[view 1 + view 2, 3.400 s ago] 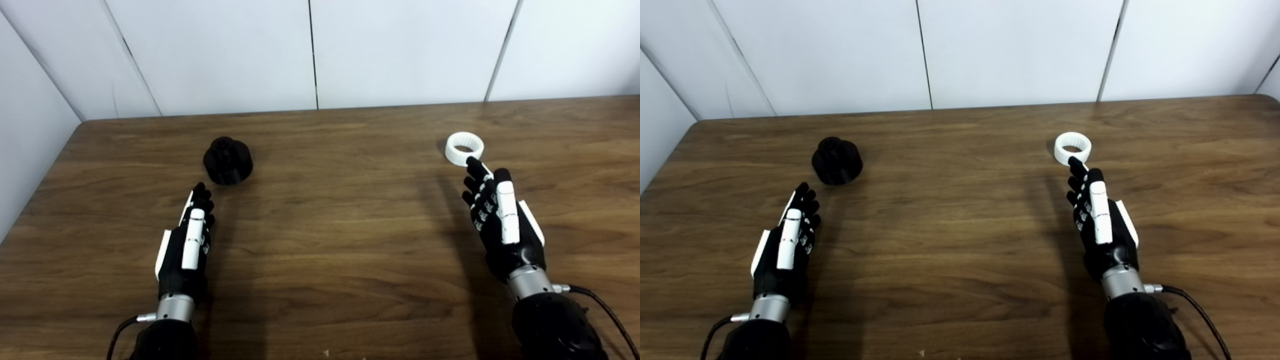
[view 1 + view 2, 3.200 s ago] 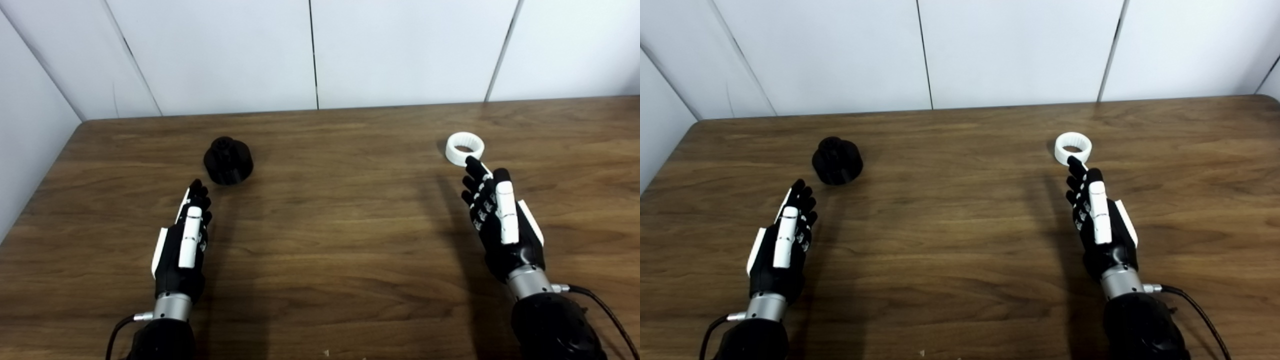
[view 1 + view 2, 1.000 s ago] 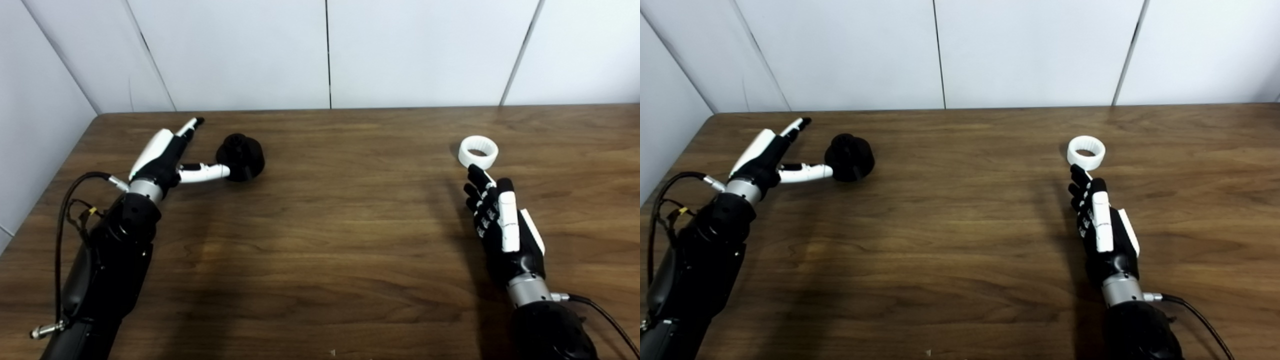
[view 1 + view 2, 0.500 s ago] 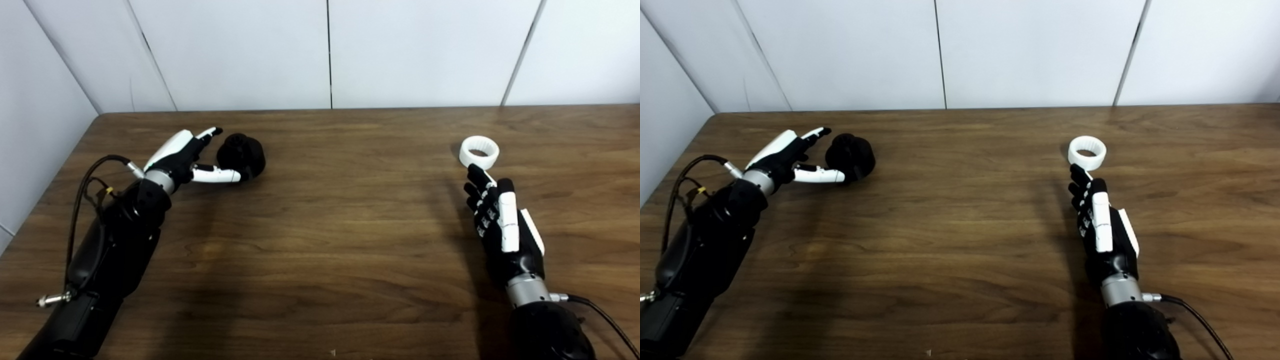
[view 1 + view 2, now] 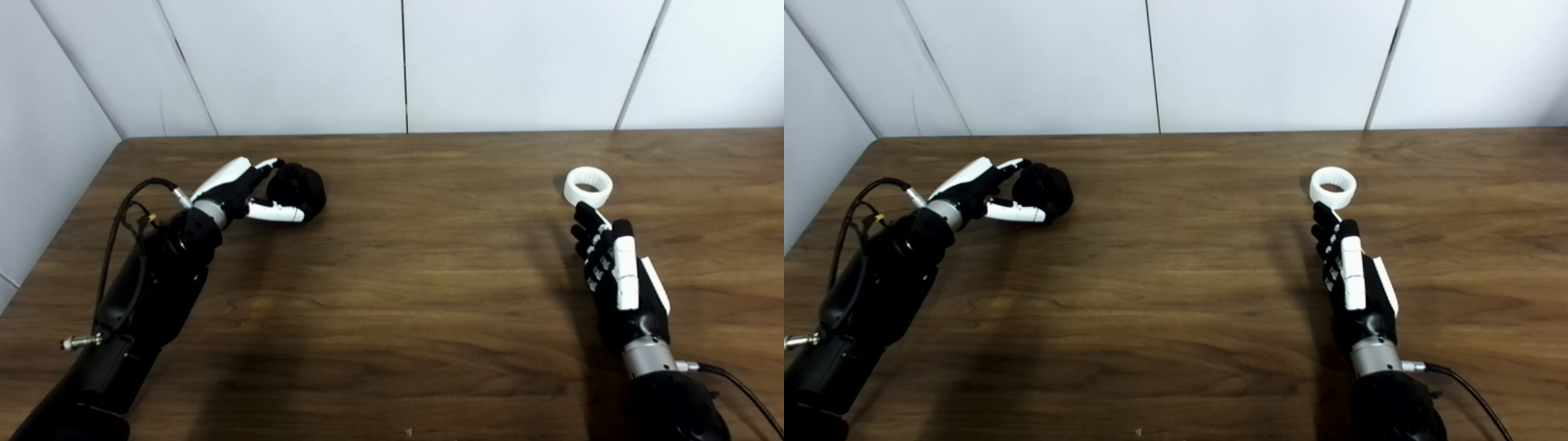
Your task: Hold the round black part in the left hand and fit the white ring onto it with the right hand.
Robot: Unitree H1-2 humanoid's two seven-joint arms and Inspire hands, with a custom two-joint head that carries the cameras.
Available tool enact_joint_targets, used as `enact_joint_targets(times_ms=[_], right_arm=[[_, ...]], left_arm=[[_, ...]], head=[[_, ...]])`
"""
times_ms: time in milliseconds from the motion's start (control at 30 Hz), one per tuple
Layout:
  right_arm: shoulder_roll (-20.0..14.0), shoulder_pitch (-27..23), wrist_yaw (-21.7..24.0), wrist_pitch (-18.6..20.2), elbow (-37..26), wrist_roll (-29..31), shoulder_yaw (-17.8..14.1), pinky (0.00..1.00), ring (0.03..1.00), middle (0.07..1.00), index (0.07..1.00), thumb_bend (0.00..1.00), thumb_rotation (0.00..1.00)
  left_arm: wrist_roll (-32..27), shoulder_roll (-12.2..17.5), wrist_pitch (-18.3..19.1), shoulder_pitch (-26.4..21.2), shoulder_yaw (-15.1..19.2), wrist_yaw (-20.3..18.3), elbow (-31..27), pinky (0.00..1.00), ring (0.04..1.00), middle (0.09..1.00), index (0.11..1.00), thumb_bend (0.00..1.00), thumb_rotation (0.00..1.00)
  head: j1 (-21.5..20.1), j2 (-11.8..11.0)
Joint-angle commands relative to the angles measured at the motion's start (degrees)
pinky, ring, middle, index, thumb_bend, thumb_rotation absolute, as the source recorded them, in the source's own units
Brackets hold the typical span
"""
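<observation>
Left hand (image 5: 245,190) cups the round black part (image 5: 298,190) at table's ten o'clock, fingers apart: wrap firmly before lifting. Right hand (image 5: 615,278) flat, spread, below white ring (image 5: 588,186).

The brown wooden table (image 5: 392,275) showed a grained, faintly glossy top. The round black part (image 5: 301,188), upper left, looked matt plastic; the white ribbed plastic ring (image 5: 588,185), upper right, matt too. Both hands (image 5: 245,193) (image 5: 618,282) wore smooth black-and-white shells with metal wrists.
</observation>
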Motion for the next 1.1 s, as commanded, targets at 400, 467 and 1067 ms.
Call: enact_joint_targets(times_ms=[400, 467, 1067], right_arm=[[0.1, -0.2, 0.1, -3.3, -2.2, 0.5, -0.6, 1.0, 0.958, 0.935, 0.889, 0.65, 1.0], [0.0, -0.2, 0.2, -3.5, -2.1, 0.5, -0.6, 1.0, 0.956, 0.934, 0.888, 0.64, 1.0], [-0.5, -0.2, 0.5, -3.0, -2.9, 1.2, -1.3, 1.0, 0.943, 0.93, 0.88, 0.64, 1.0]], left_arm=[[1.5, -1.1, -5.0, -5.1, -2.0, 3.3, 4.1, 0.92, 1.0, 0.996, 0.945, 1.0, 0.48], [1.5, -1.2, -5.0, -5.2, -2.1, 3.3, 4.2, 0.92, 1.0, 0.993, 0.938, 1.0, 0.48], [3.5, -1.2, -5.0, -4.5, -3.6, 2.7, 3.1, 0.91, 1.0, 0.946, 0.791, 0.96, 0.34]], head=[[-0.3, -0.2], [-0.3, -0.2], [-0.3, 0.1]])
